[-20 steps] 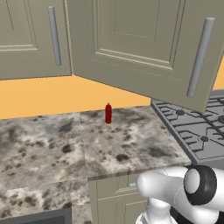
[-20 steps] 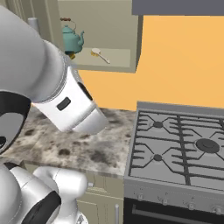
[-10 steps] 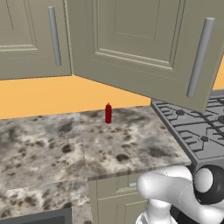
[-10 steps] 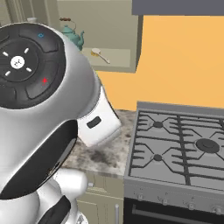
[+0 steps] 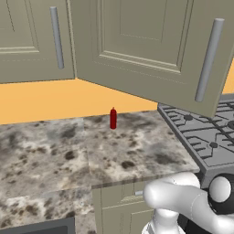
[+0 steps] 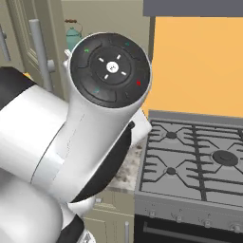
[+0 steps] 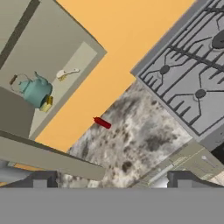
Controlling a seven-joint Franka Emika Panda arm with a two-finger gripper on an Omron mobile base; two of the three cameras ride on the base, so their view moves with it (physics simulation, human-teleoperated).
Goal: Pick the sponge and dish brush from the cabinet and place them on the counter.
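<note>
While my claw (image 7: 109, 180) hangs well back from the work, its two dark tips stand wide apart at the near edge of the hand view with nothing between them: released.

Counter (image 7: 144, 131): mottled grey-brown stone, directly ahead of the claw and below it; also seen in the left base view (image 5: 50, 155). It carries neither task item.

Gas stove (image 7: 192, 78): grey top with black grates, ahead and off to one side of the claw, butting against the counter edge. Right base view shows it too (image 6: 199, 161).

Cabinet (image 7: 41, 57): door swung open, beige shelf exposed, far ahead of the claw and above the counter. The open door's panelled face and long grey bar handle are seen in the left base view (image 5: 151, 50).

My arm's big white link (image 6: 90, 142) blocks much of the right base view.

Teal kettle (image 7: 35, 89): on the shelf, well beyond the claw's reach as it hangs; top of it shows in the right base view (image 6: 73, 35).

Dish brush (image 7: 67, 73): pale stick lying on the shelf, just beside the kettle, apart from it.

Red bottle (image 7: 102, 123): on the counter against the orange wall, ahead of the claw; upright in the left base view (image 5: 113, 118).

Sponge (image 7: 47, 103): small yellow block touching the kettle's base on the shelf.
</note>
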